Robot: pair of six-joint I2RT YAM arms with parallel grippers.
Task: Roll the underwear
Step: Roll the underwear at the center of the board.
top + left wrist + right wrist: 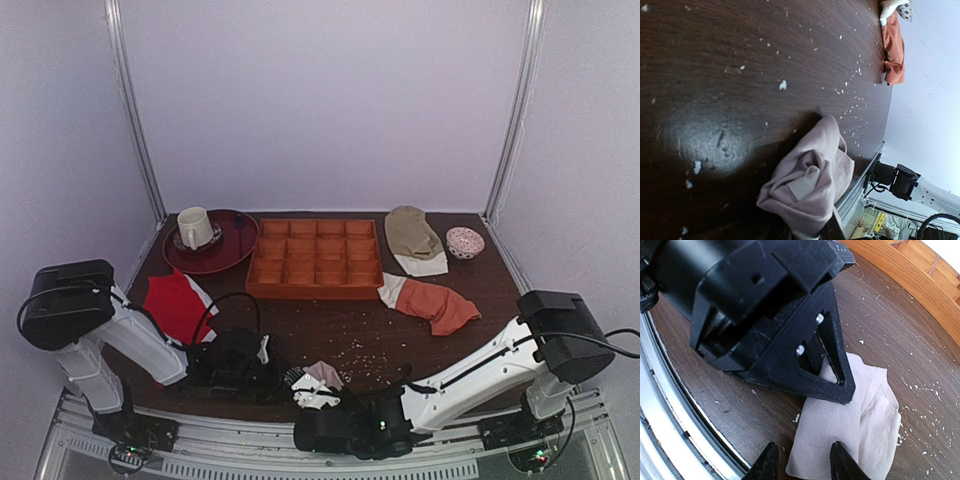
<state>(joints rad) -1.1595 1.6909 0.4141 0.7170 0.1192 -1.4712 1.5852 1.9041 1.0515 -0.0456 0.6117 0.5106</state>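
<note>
Snugly, underwear [810, 185] within left hand [806, 233]

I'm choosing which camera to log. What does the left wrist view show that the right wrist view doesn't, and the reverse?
Left wrist only: the orange garment. Right wrist only: the left gripper pinching the underwear, the tray, and the right gripper with its jaws apart. Both: the underwear on the crumb-strewn table.
</note>
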